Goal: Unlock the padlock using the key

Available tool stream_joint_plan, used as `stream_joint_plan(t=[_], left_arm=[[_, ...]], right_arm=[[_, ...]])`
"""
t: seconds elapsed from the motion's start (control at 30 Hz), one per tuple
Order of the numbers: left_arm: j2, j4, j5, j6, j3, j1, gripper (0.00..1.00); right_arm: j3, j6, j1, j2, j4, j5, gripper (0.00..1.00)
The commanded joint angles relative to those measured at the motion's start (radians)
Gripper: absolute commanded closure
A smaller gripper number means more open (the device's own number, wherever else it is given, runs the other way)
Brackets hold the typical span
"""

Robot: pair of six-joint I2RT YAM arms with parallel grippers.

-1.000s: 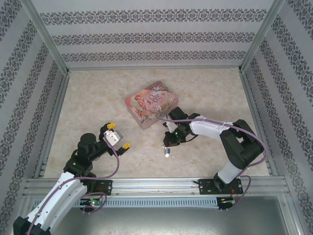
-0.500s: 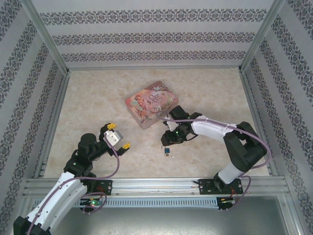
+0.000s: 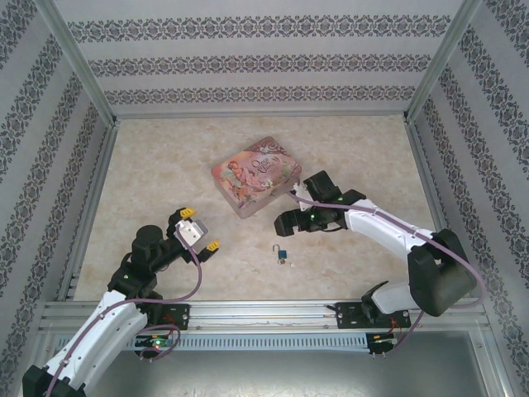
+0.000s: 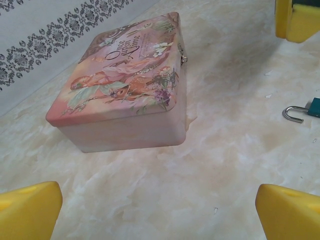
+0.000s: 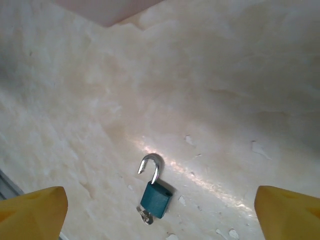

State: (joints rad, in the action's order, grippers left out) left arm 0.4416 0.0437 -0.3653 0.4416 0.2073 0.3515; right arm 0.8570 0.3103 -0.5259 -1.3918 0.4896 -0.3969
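Note:
The padlock point(image 5: 156, 198), small with a teal body, lies flat on the marble table. Its silver shackle point(image 5: 152, 164) is swung open, one end free of the body. The key point(image 5: 145, 217) sticks out of the bottom of the body. My right gripper point(image 3: 286, 222) hangs open just above and behind the padlock point(image 3: 282, 253), its yellow fingertips point(image 5: 31, 210) wide apart with nothing between them. My left gripper point(image 3: 199, 230) is open over bare table to the left. In the left wrist view the padlock point(image 4: 311, 108) shows at the right edge.
A pink illustrated tin box point(image 3: 255, 175) stands closed behind the padlock, close to the right gripper, and it is large in the left wrist view point(image 4: 125, 85). Metal rails point(image 3: 264, 310) line the near edge. Patterned walls enclose the table on three sides.
My right gripper has opened, let go of the padlock and key, and drawn up and back toward the tin. The padlock now lies on the table. The left arm has not moved.

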Motion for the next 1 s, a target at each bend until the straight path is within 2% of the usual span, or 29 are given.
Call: stream_joint_plan(t=[0.0,0.27,0.67,0.97], left_arm=[[-0.001,-0.003,0.006,-0.001,-0.003,-0.008,0.01],[-0.003,-0.002,0.016,-0.003,-0.002,-0.007,0.01],[-0.002,-0.003,0.039,-0.020,0.001,-0.007,0.01],[0.003,-0.064,0.146,-0.137,0.031,-0.008,0.01]], right_arm=[[-0.015,-0.013,0.015,0.036,-0.013,0.030,0.02],[-0.035,-0.027,0.030,0.106,-0.052,0.079,0.02],[-0.113,-0.028,0.070,0.252,-0.208,0.136,0.02],[-0.168,0.005,0.121,0.339,-0.317,0.174,0.02]])
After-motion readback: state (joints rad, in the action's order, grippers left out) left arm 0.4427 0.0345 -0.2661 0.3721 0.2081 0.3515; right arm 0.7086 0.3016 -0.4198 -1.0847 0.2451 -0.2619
